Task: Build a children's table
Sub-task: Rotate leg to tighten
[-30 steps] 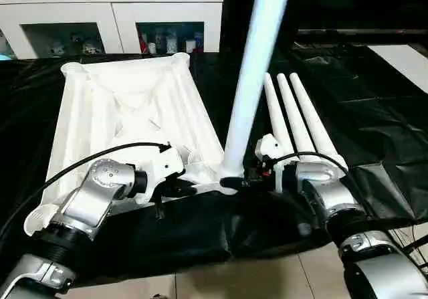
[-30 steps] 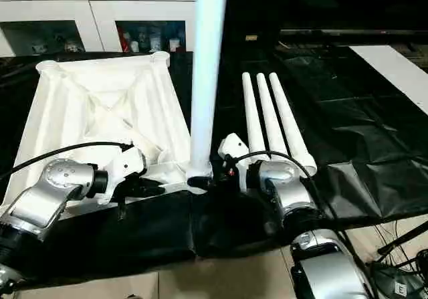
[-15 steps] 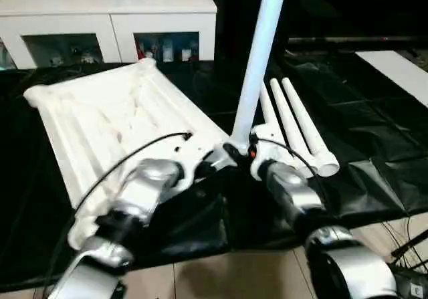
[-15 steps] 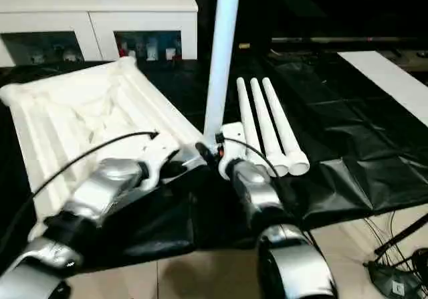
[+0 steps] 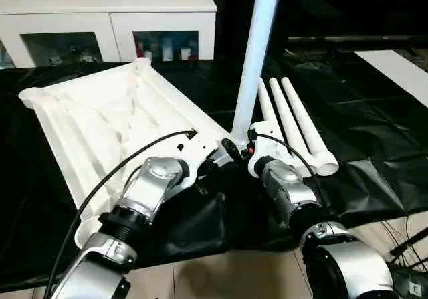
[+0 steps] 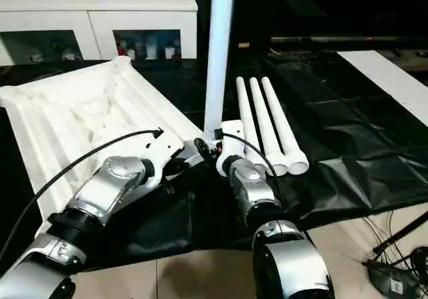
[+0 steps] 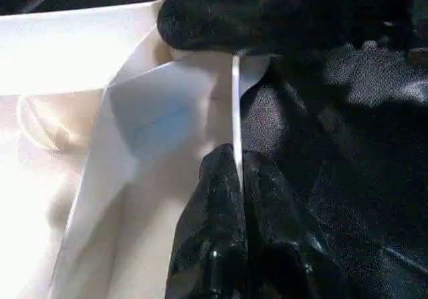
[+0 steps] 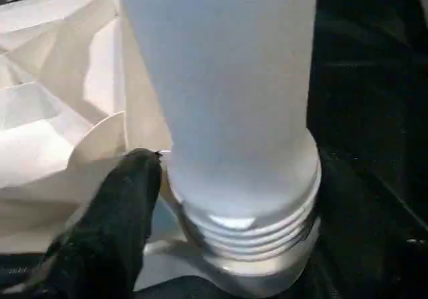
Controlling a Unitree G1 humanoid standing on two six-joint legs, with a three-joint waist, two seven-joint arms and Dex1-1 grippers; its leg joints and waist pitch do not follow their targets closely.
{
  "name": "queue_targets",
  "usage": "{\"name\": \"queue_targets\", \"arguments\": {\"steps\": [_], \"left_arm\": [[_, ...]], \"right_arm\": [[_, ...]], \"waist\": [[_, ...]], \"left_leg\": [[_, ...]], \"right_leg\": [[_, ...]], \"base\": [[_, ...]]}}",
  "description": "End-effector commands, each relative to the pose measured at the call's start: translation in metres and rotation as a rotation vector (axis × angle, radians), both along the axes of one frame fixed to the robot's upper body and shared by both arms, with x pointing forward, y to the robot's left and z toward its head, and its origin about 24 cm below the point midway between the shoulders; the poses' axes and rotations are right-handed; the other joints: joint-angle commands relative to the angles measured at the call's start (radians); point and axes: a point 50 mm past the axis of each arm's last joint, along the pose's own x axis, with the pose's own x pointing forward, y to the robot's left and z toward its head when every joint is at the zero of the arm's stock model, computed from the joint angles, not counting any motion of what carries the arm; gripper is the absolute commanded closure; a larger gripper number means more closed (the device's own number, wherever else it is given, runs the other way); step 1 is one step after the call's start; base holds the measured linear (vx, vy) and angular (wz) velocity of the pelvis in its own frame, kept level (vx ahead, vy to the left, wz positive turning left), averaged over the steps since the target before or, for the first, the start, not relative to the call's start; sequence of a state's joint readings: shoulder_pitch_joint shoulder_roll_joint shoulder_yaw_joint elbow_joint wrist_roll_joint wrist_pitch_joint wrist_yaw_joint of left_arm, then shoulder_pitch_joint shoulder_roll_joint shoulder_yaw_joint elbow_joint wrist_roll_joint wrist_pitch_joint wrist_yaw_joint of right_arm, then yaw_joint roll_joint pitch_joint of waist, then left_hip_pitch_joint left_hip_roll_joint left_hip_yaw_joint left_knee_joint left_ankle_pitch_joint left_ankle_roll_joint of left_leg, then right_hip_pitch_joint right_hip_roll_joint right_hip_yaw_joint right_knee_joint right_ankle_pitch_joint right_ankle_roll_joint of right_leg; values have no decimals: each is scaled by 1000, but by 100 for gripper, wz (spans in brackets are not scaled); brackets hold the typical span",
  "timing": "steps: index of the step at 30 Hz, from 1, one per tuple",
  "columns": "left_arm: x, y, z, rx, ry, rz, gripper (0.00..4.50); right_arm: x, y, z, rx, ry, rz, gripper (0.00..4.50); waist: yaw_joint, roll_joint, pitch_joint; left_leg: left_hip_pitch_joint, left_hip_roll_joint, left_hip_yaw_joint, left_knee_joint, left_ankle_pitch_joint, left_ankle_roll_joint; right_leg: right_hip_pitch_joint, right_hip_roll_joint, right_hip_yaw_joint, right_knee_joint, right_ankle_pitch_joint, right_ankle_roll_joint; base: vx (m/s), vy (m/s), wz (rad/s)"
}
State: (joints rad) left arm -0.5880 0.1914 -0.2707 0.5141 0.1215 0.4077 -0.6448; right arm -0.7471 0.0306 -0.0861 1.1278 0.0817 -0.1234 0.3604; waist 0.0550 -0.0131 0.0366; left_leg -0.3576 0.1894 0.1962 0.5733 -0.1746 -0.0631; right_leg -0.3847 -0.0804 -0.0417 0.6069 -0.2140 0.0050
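Table top: white ribbed table top [image 5: 114, 122] lies underside up on the black-draped tabletop [image 5: 374, 112], turned at an angle.
Upright leg: white leg [image 5: 257, 51] stands in the near corner socket, threads visible at its base.
Spare legs: three legs [image 5: 294, 122] lie side by side, just right of the upright one.
Left tool: left tool [image 7: 237, 178] pressed together, pinching the table top's thin rim beside the socket.
Right tool: right tool [image 5: 234, 148] at the upright leg's base; one black finger [image 8: 110, 232] beside the threads; cannot tell its spread.
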Motion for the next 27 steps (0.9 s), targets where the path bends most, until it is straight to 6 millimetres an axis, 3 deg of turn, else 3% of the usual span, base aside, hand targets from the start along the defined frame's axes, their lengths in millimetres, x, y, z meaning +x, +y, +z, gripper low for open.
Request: {"name": "queue_targets", "arguments": {"steps": [1, 3, 8, 11, 12, 13, 15, 16, 18, 20, 22, 27], "left_arm": [[-9, 5, -16, 28, 54, -21, 450], [-12, 12, -14, 19, 50, -61, 450], [-20, 28, -11, -3, 50, -161, 450], [-23, 38, -8, -20, 74, -185, 450], [-24, 39, -6, -30, 70, -208, 450], [-26, 40, -3, -45, 66, -239, 450], [-33, 41, 2, -87, 76, -315, 450], [-38, 44, 4, -93, 101, -355, 450], [-40, 46, 4, -86, 115, -371, 450], [-41, 48, 5, -81, 123, -382, 450], [-42, 49, 5, -83, 128, -386, 450], [-47, 50, 7, -91, 146, -412, 450]], "right_arm": [[1, 5, 3, -40, -18, 83, 42], [2, -4, 8, -82, -60, 162, 29], [-8, -21, 12, -116, -99, 439, 20], [-12, -33, 11, -161, -92, 522, 20], [-12, -36, 13, -157, -96, 531, 20], [-12, -38, 14, -155, -102, 541, 20], [-11, -42, 18, -145, -113, 562, 20], [-12, -44, 22, -147, -120, 606, 20], [-12, -45, 24, -153, -125, 633, 20], [-13, -46, 25, -156, -133, 653, 20], [-13, -46, 27, -155, -138, 662, 20], [-16, -45, 28, -134, -134, 730, 20]], "waist": [[-1, 4, -36], [0, 7, -38], [3, 7, -45], [5, 8, -51], [8, 7, -58], [9, 6, -64], [11, 7, -65], [14, 9, -64], [16, 12, -62], [18, 12, -58], [21, 12, -55], [22, 10, -53]], "left_leg": [[13, 42, -32, -85, -429, -12], [10, 44, -31, -84, -420, -8], [2, 44, -22, -78, -311, 29], [-4, 42, -18, -66, -209, 62], [-2, 41, -15, -59, -156, 80], [-9, 39, -14, -51, -89, 106], [-13, 39, -11, -44, -33, 142], [-7, 41, -8, -42, -40, 155], [-8, 45, -8, -44, -64, 158], [-5, 49, -8, -48, -95, 142], [-2, 52, -9, -53, -140, 107], [-2, 50, -9, -55, -158, 81]], "right_leg": [[5, -66, 37, -103, -403, -159], [8, -67, 38, -100, -388, -164], [21, -63, 40, -84, -226, -204], [31, -59, 39, -64, -64, -255], [34, -58, 38, -54, 20, -276], [41, -56, 36, -40, 123, -295], [38, -51, 32, -30, 224, -319], [32, -49, 30, -31, 227, -329], [32, -52, 28, -32, 182, -330], [30, -52, 28, -37, 115, -324], [28, -53, 30, -43, 33, -313], [26, -53, 32, -45, 0, -297]], "base": [[0, 0, 0], [0, 0, 0], [0, 0, 0], [63, -18, 3], [56, -11, -1], [56, -11, -1], [0, 0, 0], [0, 0, 0], [0, 0, 0], [0, 0, 0], [0, 0, 0], [0, 0, 0]]}}
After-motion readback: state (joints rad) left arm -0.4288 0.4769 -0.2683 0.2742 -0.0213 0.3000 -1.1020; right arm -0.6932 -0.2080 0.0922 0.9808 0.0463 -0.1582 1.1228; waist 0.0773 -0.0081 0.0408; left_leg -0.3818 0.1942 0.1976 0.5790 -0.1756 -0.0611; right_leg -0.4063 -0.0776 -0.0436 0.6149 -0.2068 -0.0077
